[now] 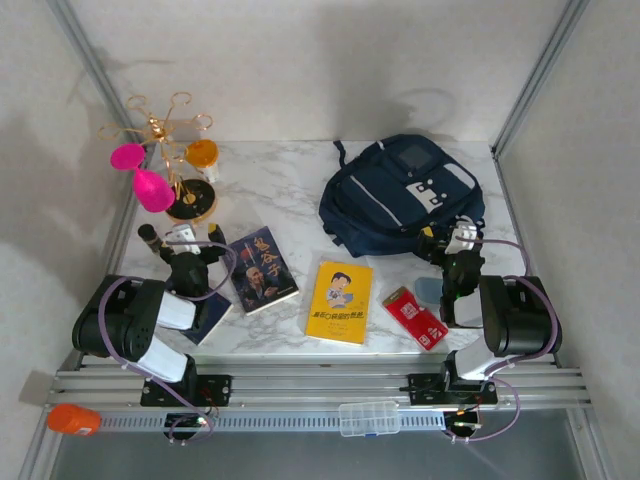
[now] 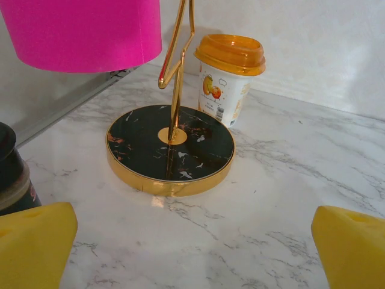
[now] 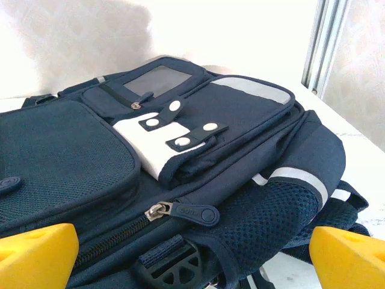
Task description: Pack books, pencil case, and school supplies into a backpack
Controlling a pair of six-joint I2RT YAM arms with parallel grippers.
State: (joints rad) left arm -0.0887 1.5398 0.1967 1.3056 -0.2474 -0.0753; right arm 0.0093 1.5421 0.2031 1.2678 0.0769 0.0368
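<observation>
At the backpack's [image 1: 400, 195] near right corner: right gripper [image 1: 452, 243], jaws spread wide, nothing pinched. Right wrist view: backpack [image 3: 180, 168] lies flat directly ahead of the right gripper [image 3: 192, 253], with a zipper pull and a mesh side pocket facing it and one yellow pad [image 3: 36, 256] on either side. Can't tell whether the pads touch the fabric.

Left of the backpack and nearer the arms: yellow book [image 1: 339, 302], face up. Further left of the backpack: navy book [image 1: 262, 270], just beside the left gripper [image 1: 183, 245].

Left gripper [image 2: 192, 241] is also spread, empty, well apart from the backpack, and faces the gold stand [image 2: 170, 147], not the books. Orange-lidded cup [image 2: 228, 78] sits just behind the stand's base.

Red pack [image 1: 415, 317] lies on the near side of the backpack, just left of the right arm.
</observation>
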